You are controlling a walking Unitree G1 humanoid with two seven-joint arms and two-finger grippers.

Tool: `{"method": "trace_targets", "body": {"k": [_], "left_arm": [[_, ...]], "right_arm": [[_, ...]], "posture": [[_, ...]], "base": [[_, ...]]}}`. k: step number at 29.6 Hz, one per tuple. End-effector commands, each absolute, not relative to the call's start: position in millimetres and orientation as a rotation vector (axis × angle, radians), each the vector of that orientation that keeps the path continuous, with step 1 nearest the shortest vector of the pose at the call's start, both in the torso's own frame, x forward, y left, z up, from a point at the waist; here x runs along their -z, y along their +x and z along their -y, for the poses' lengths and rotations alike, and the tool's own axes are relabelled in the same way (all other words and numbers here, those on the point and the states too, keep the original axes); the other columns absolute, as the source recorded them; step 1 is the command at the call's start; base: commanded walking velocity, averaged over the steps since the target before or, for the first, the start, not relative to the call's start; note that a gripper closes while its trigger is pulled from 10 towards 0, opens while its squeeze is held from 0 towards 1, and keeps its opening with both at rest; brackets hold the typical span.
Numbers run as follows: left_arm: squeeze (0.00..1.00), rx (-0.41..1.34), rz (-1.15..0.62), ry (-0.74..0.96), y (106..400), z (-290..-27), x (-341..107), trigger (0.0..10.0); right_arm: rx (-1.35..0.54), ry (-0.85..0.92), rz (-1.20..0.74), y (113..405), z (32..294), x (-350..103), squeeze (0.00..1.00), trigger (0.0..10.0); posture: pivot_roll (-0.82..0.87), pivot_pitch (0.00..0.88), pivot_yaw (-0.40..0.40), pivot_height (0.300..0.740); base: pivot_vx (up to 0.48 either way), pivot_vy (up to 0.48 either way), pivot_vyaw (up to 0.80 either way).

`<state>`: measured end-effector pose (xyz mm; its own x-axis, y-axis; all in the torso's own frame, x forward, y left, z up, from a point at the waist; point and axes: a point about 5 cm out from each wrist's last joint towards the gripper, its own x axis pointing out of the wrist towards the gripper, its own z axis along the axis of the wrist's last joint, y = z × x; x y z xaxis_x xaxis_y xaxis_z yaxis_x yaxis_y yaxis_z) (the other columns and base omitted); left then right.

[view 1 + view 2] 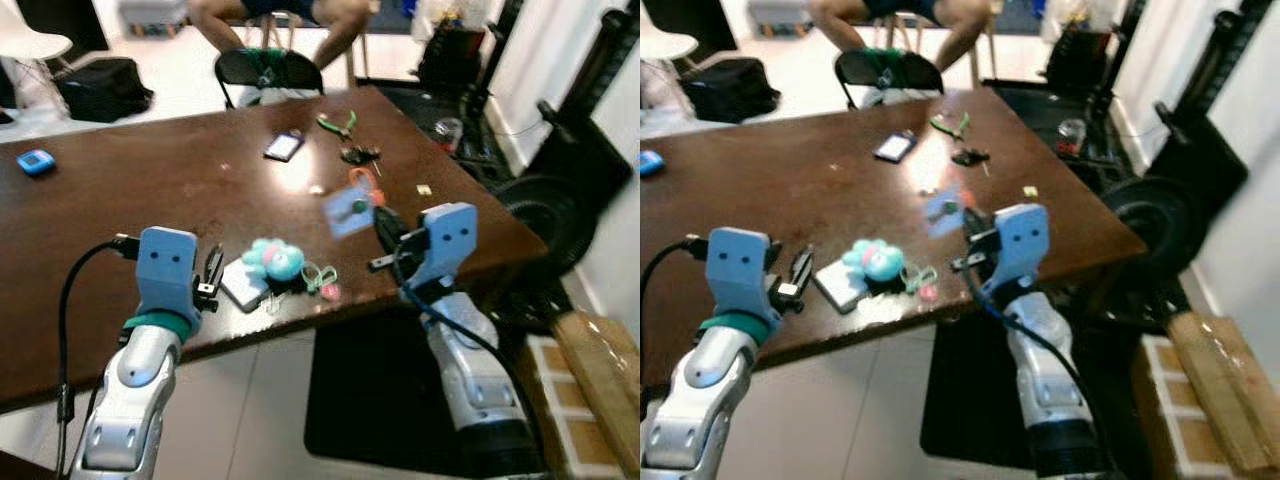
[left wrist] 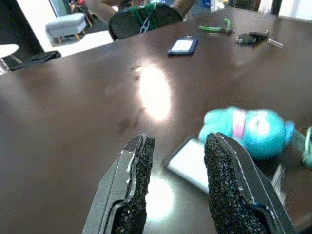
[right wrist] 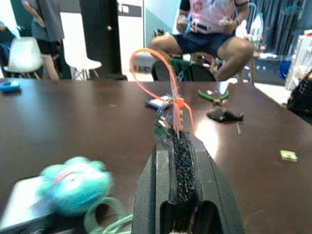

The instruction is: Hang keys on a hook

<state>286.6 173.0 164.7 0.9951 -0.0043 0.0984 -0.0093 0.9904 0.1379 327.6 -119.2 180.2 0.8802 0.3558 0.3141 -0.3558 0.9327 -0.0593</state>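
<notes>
Gripping a set of keys (image 3: 168, 119) by its orange loop (image 3: 151, 73), with right gripper (image 3: 176, 146) pressed closed and the cord rising from between the fingertips above the brown table (image 1: 150, 190). Dangling just beyond those fingertips in the head views: a pale blue tag (image 1: 350, 212), blurred. Likely light and floppy, prone to swing; cord thin and soft, so best pinched near the knot, leaving the loop open for a hook. Hovering at the table's near edge, left gripper (image 2: 178, 163) parted and empty, a white card (image 2: 192, 163) just ahead between its fingers (image 2: 139, 175) and a teal plush keychain (image 2: 248, 131) beyond the far finger. Seated past the table's far side, a person (image 3: 209, 34). No hook identifiable.
</notes>
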Motion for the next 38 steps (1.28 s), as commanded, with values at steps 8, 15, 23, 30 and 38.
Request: {"method": "trace_targets", "body": {"k": [8,15,23,30,38], "left_arm": [[0.00,-0.022,0.089,0.142,284.4,-177.2,-161.3,10.0],[0.00,-0.020,0.089,0.140,284.6,-176.3,-160.8,10.0],[0.00,-0.019,0.089,0.138,284.9,-175.6,-160.7,10.0],[0.00,-0.009,0.086,0.127,286.2,-170.4,-166.5,10.0],[0.00,0.076,0.117,0.103,287.1,-147.4,-187.9,10.0]], "right_arm": [[-0.401,-0.016,0.310,325.9,111.5,-177.5,0.00,10.0],[-0.403,-0.033,0.309,325.9,111.5,-177.3,0.00,10.0],[-0.408,-0.048,0.315,325.9,110.5,-178.8,0.00,10.0],[-0.412,-0.060,0.368,326.6,108.7,-194.4,0.00,10.0],[-0.423,-0.053,0.474,326.1,102.2,-227.1,0.00,10.0]], "posture": [[-0.07,0.000,0.087,0.740],[-0.07,0.000,0.087,0.740],[-0.06,0.000,0.085,0.740],[-0.06,0.000,0.087,0.740],[-0.06,0.000,0.089,0.740]], "base": [[-0.421,0.000,0.00],[-0.420,0.000,0.00],[-0.419,0.000,0.00],[-0.106,0.000,0.45],[0.000,0.000,0.80]]}}
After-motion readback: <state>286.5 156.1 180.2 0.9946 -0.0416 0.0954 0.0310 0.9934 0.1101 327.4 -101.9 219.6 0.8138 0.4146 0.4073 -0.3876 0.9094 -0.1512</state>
